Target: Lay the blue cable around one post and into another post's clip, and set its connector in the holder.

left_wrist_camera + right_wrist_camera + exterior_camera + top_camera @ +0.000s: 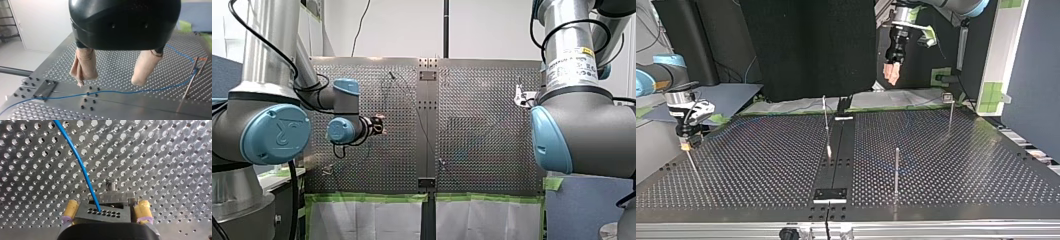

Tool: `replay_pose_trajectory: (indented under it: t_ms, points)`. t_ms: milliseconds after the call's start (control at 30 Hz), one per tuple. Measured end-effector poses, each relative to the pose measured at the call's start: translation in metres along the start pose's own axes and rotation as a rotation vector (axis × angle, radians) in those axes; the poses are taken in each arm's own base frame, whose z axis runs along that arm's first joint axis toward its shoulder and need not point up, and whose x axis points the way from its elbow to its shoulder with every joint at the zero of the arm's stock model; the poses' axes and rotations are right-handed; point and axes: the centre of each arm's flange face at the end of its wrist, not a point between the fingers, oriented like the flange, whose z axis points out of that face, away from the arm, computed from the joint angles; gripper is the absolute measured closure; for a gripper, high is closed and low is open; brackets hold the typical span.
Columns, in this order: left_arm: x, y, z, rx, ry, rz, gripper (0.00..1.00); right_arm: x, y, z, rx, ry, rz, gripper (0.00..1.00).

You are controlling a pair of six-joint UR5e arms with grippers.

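Right gripper was closed on the connector, yellow pads on its two sides, right at the holder. Blue cable ran off across the surface. Left gripper hung wide open, empty. Cable looked thin, light, floppy; best gripped by the rigid connector, not the wire, which likely needs tension.

The perforated metal table is split down its middle by a plain central strip, which carries a small bolted plate at the top view's near end. Thin upright posts stand in it: one right of the strip, one farther back, and one at the strip's left edge. The blue cable lies flat on the surface, crosses the strip and bends at a slim post.
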Motion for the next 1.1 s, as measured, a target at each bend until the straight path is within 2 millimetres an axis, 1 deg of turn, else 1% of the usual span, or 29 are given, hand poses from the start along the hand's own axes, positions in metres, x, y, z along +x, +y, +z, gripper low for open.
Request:
replay_pose_trajectory:
  t_ms: [533, 1100]
  points:
    - [-0.013, 0.002, 0.013, 0.000, -0.119, 0.004, 0.02, 0.000, 0.000, 0.000, 0.000, 0.000, 0.000, 0.00]
    - [-0.013, 0.002, 0.013, 0.001, -0.125, 0.003, 0.02, 0.000, 0.000, 0.000, 0.000, 0.000, 0.000, 0.00]
